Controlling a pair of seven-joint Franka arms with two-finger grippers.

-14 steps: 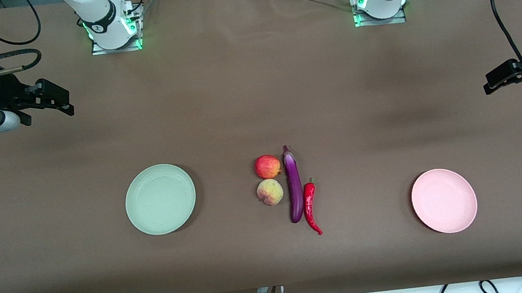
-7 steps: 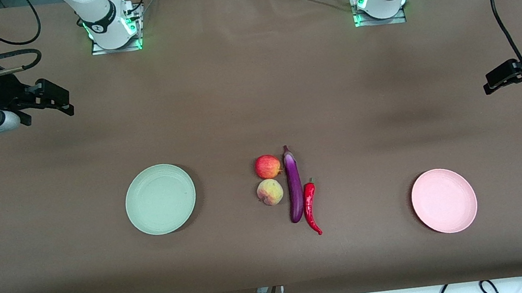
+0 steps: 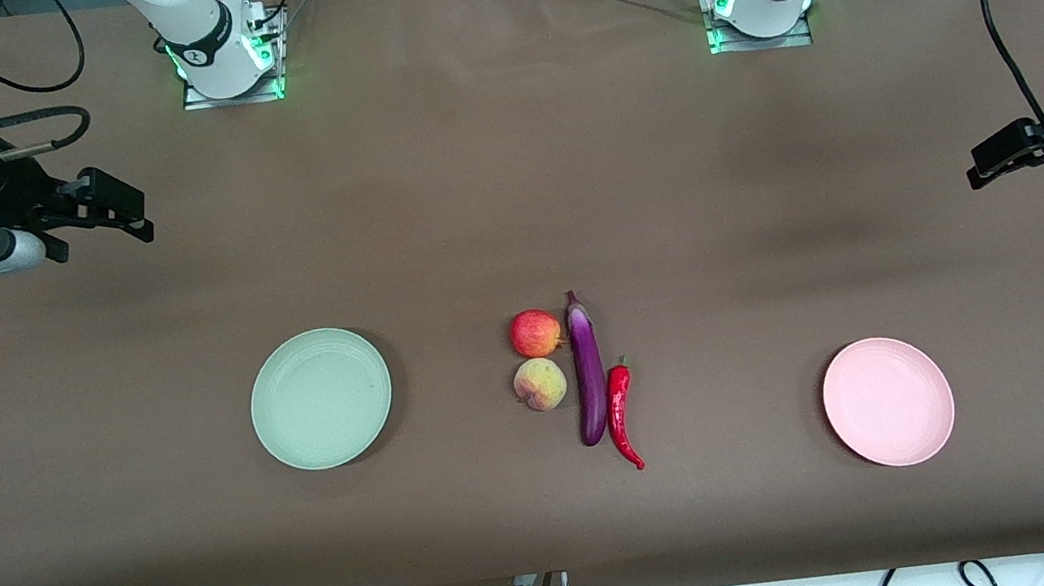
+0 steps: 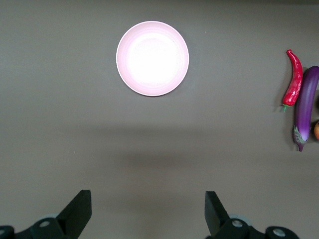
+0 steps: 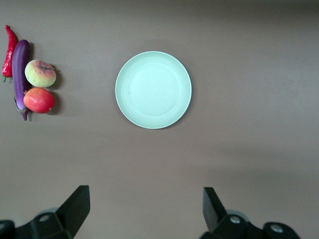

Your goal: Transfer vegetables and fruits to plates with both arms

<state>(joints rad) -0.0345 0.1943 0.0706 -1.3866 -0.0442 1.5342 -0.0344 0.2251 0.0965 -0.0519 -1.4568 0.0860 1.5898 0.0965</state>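
2 tools wide, empty: left tool (image 3: 982,169), right tool (image 3: 130,209) over bare table (image 3: 468,189); produce unobstructed.

Table (image 3: 508,184) has brown cover. Produce clustered mid-table: red apple (image 3: 535,333), peach (image 3: 540,383) just nearer the camera than it, the two about touching. Purple eggplant (image 3: 588,372) lies lengthwise beside both, on the left arm's side. Red chili (image 3: 621,413) against the eggplant's nearer half, green stem pointing away from camera. Mint green plate (image 3: 321,398) toward right arm's end, pink plate (image 3: 888,401) toward left arm's end, both bare, well apart from produce. Right gripper (image 3: 130,208) is in the air over bare cover at its own end; left gripper (image 3: 982,167) likewise. Neither holds anything.
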